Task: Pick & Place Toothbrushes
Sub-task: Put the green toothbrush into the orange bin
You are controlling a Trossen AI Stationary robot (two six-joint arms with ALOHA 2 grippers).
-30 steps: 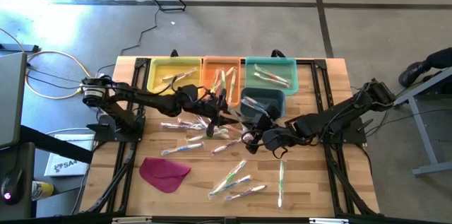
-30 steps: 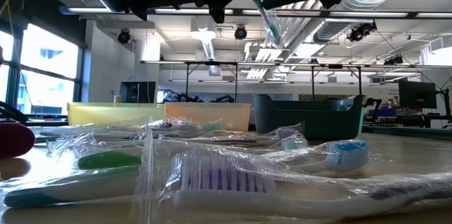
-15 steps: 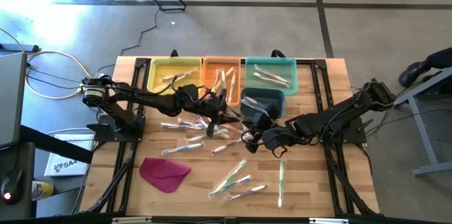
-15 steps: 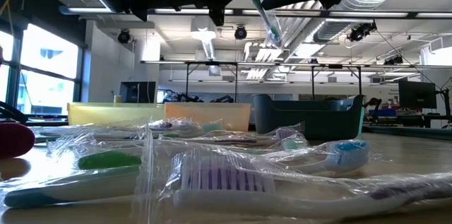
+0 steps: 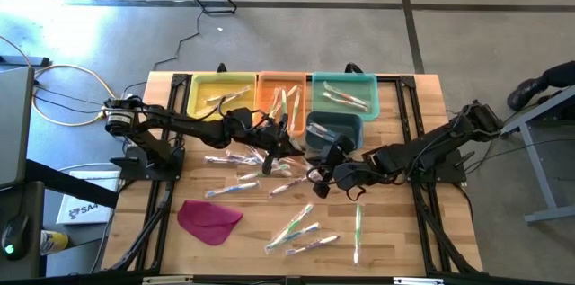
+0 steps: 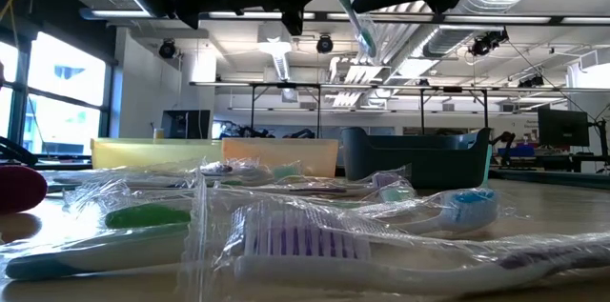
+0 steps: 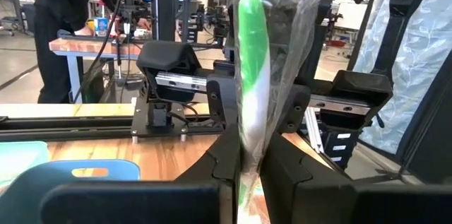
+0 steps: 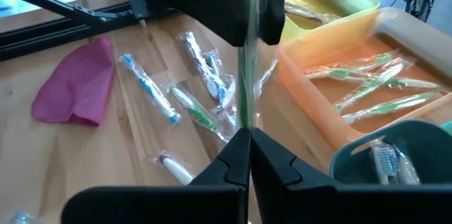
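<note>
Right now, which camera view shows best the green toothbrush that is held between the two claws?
The left wrist view: the green toothbrush stands upright in its clear wrapper between the left claw fingers. The right wrist view shows only a thin green strip, the low view only its hanging end, and the high view hides it among the arms.

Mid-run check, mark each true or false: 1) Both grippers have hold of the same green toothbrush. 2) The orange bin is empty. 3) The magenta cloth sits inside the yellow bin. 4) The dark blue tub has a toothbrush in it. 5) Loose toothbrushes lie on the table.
1) True: the left gripper and right gripper both pinch the wrapped green toothbrush, held up off the table.
2) False: the orange bin holds several green toothbrushes.
3) False: the magenta cloth lies on the table, away from the yellow bin.
4) True: one shows in the dark blue tub.
5) True: the loose toothbrushes are scattered there.
</note>
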